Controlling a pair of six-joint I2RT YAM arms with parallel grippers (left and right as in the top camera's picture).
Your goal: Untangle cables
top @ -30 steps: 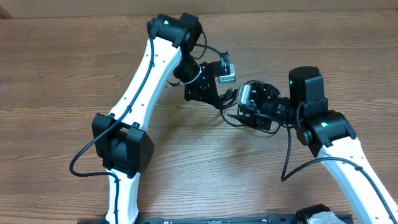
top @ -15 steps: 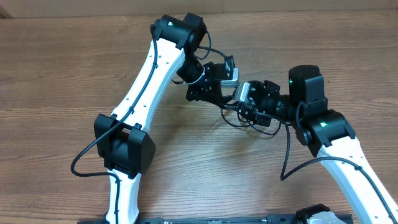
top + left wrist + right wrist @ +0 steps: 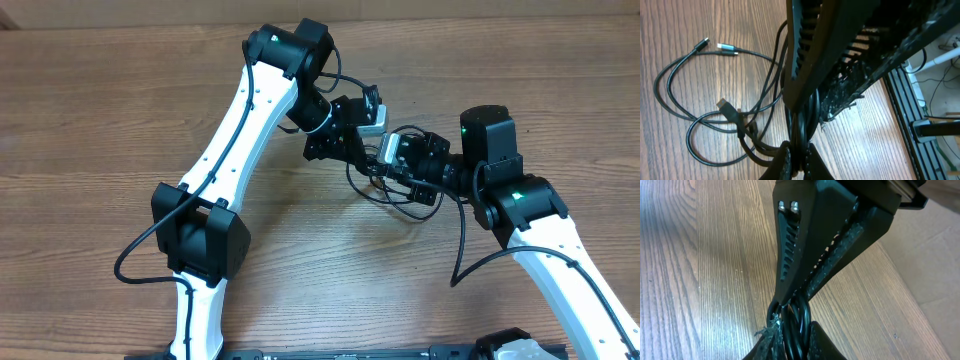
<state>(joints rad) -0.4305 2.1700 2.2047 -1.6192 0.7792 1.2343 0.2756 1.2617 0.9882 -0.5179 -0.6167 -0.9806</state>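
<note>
Black cables [image 3: 735,117] sit clamped in our left gripper [image 3: 797,161] and right gripper [image 3: 790,337], almost touching; next, we judge, comes a slow pull apart.

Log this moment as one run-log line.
task: untangle cables | left gripper: shut on cables | right gripper: shut on cables | plug ends hanging in the air

A brown wood-grain surface [image 3: 100,110] filled the overhead view, its grain running left to right. In the left wrist view, slack loops of thin black cables [image 3: 725,107] hung above the wood, crossing one another. Two silver-tipped plug ends [image 3: 728,47] hung near each other above the bare surface at the far end of the loops.
</note>
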